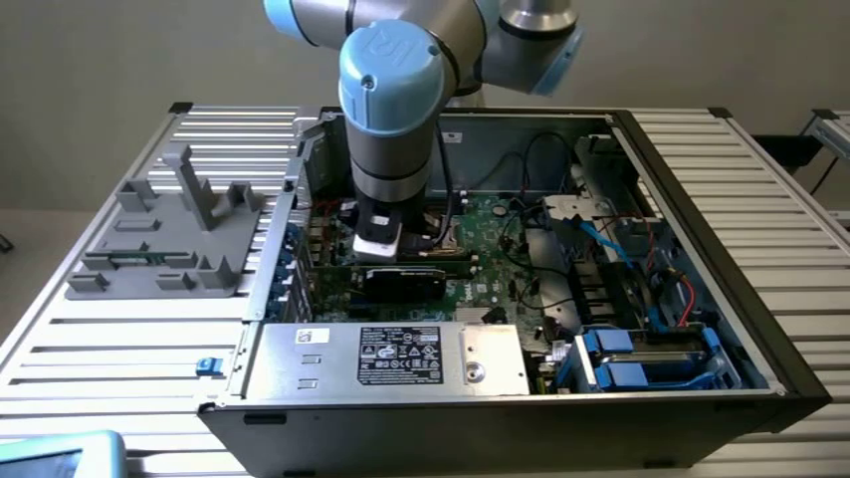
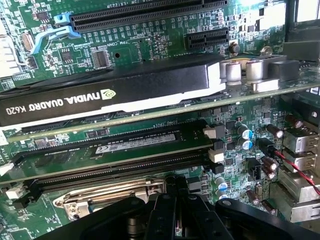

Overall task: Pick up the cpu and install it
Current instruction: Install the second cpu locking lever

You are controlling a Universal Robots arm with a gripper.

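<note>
Our gripper (image 2: 172, 200) sat pressed together, lowered inside the open computer case (image 1: 743, 329) just above the green motherboard (image 2: 150, 55), which rested on a slatted metal table (image 1: 119, 339) before a plain wall. We could not make out the cpu anywhere near it; a black graphics card (image 2: 100, 90) lay just beyond the fingertips, with the metal socket frame (image 2: 100, 197) right beside them.

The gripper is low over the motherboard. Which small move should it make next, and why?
Probably a slow, short descent, straight down: the shut gripper hangs over the socket's metal frame, and the graphics card stands close beside it, so sideways motion looks risky.
</note>
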